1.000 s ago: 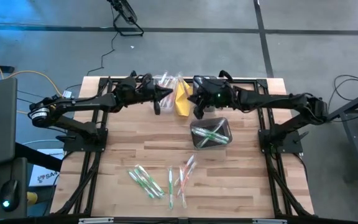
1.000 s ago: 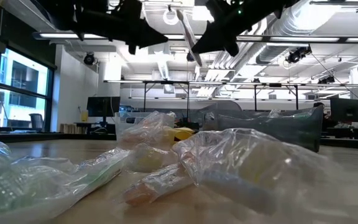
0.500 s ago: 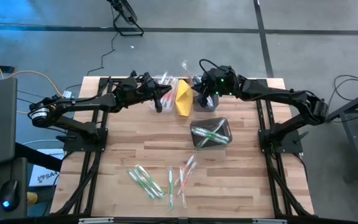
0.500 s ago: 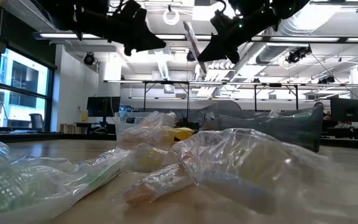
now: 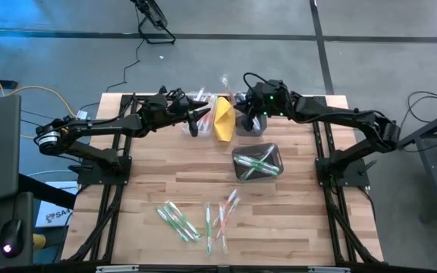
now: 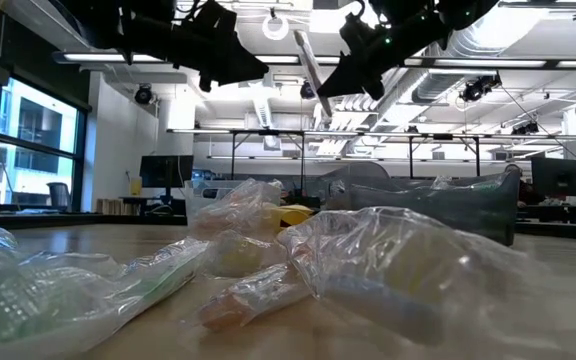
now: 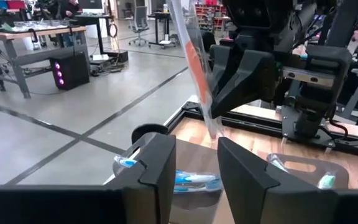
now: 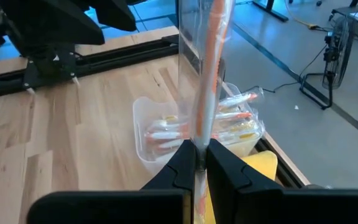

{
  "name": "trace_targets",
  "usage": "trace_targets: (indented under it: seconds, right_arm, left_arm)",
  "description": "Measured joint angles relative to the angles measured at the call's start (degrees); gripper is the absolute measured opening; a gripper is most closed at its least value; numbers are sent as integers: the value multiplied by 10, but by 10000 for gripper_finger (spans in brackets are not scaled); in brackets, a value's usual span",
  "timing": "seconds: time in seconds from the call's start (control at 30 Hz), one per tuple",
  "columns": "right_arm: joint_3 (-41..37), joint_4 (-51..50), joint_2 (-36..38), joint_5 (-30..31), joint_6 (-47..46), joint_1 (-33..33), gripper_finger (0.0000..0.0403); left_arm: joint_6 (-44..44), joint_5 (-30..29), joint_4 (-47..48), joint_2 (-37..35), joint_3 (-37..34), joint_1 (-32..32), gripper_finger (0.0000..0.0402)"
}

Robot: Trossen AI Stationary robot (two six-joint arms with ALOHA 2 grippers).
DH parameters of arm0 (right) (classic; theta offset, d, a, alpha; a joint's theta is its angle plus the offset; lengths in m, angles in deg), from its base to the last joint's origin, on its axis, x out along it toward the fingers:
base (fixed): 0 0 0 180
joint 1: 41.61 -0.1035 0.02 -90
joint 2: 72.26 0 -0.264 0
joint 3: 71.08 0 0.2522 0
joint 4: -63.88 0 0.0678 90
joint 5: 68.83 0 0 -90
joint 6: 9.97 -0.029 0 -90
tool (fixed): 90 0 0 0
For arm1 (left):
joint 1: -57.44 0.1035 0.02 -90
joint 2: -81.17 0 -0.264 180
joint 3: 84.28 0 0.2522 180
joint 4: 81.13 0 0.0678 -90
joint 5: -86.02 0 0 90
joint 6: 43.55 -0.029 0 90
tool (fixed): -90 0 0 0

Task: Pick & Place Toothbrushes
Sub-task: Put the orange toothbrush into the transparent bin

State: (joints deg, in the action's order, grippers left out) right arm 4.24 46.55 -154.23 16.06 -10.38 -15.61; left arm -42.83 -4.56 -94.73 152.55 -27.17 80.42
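My right gripper is shut on a clear-wrapped toothbrush with an orange handle, held high above the table's far middle. My left gripper stands open just left of it, with nothing between its fingers; the wrapper's lower end hangs beyond them. Below, a clear bin holds orange toothbrushes. A dark bin holds green ones. Several wrapped toothbrushes lie loose on the near part of the table. My right gripper pinches the wrapped toothbrush near its lower end between its two fingers. The fingers come from the table's right, slanting down. The toothbrush stands nearly upright, rising past the fingers, lifted clear of the table and bins.
A yellow folded object lies between the two grippers at the far edge, beside the clear bin. Crumpled clear wrappers fill the foreground of the low view. Bare wood lies between the dark bin and the loose toothbrushes.
My right gripper has moved toward the table's far edge with the toothbrush, which now stands more upright. My left gripper has stayed in place.
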Motion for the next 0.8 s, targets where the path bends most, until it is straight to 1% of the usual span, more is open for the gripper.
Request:
trace_targets:
  seconds: [0.17,0.33,0.47,0.53,0.67,0.8]
  right_arm:
    - [0,0,0,-2,8,0,13]
    - [0,1,0,-30,18,0,13]
    - [0,4,0,-30,18,0,13]
    - [0,4,0,-30,18,0,13]
    - [0,9,0,-41,18,0,13]
    - [0,8,0,-43,22,0,13]
  left_arm:
    - [13,1,0,0,0,0,116]
    - [23,19,0,0,0,0,116]
    - [26,20,-4,0,0,0,116]
    - [27,26,-20,8,0,0,116]
    - [41,63,-65,34,0,5,116]
    - [42,57,-91,57,0,7,116]
